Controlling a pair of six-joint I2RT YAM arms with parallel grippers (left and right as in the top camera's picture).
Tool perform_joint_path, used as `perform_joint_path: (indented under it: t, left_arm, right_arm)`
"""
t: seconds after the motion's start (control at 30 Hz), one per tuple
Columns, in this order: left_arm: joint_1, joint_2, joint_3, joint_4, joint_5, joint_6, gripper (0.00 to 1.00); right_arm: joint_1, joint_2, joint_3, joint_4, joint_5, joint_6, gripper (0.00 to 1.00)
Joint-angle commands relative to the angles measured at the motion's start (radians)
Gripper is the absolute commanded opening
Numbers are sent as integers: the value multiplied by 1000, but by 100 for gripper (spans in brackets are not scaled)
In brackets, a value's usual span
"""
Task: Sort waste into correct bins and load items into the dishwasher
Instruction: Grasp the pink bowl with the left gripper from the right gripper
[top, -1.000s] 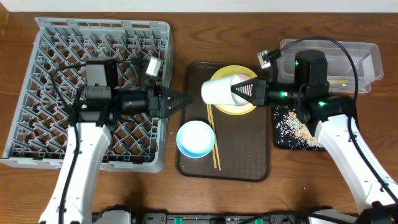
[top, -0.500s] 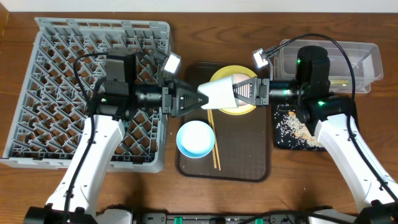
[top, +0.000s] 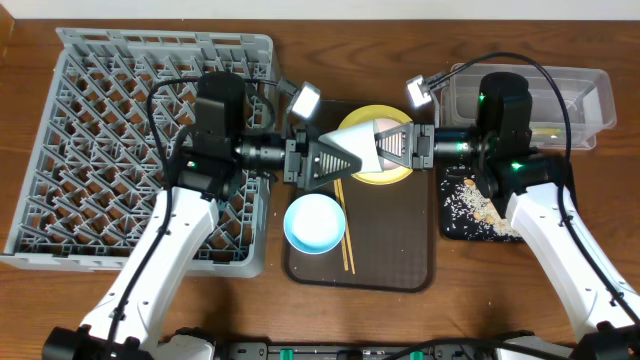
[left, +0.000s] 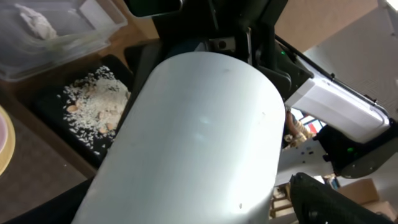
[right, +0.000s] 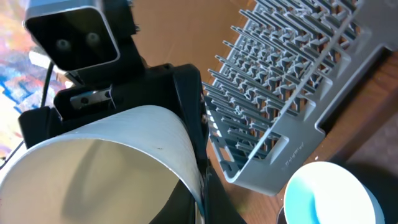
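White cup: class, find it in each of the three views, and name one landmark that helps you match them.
Overhead: cup at centre, right of the rack.
Left wrist: cup fills the middle.
Right wrist: cup at lower left, mouth showing.
Landmark: rack, upper right in right wrist; not in left wrist.

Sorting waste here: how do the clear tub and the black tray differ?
The clear, deep rectangular plastic tub has tall see-through walls and holds a crumpled white tissue; the shallow black rectangular tray is low, opaque and holds loose rice-like scraps. Both are rectangular, right of the brown serving tray.
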Motion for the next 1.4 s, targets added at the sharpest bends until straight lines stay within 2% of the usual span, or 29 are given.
perform_joint_path:
  t: [0.0, 0.13, 0.33, 0.57, 0.73, 0.83, 1.03, 1.13, 1.37]
  left_arm:
    - [-4, -1, 0, 28, 22, -63, 84]
    - [-4, -1, 0, 37, 22, -68, 75]
    - [-4, -1, 0, 45, 22, -68, 74]
    - [-4, -1, 0, 55, 18, -67, 67]
    - [-4, -1, 0, 55, 10, -63, 67]
    - [-4, -1, 0, 55, -13, -56, 78]
    - [-4, -1, 0, 85, -42, -61, 78]
    - [-4, -1, 0, 111, -41, -98, 74]
    - [-4, -1, 0, 224, -37, -185, 74]
  right_arm:
    - [-5, 5, 12, 16, -15, 23, 1]
    - [-5, 5, 12, 14, -8, 23, 1]
    - [-5, 5, 11, 9, -8, 23, 1]
    - [-5, 5, 11, 2, -8, 22, 2]
    - [-5, 5, 11, 3, -8, 22, 1]
    - [-5, 5, 11, 2, -9, 22, 1]
    - [-5, 5, 11, 2, -8, 23, 1]
    - [-5, 5, 11, 2, -4, 22, 1]
    - [-5, 5, 11, 2, -1, 22, 1]
